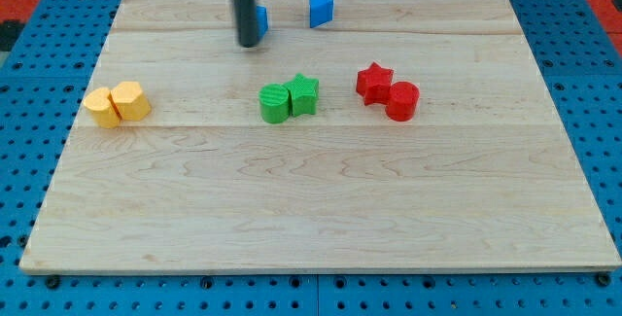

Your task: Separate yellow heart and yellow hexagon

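On the wooden surface (321,209), the yellow heart (130,100) and yellow hexagon (100,107) touch at the view's left. My tip (250,43), a bare rod with no end effector jaws to part or close, sits near the top, well apart from them, just beside a partly hidden blue block (261,18). Another blue block (321,9), green (289,97) and red (387,91) pairs lie rightward.
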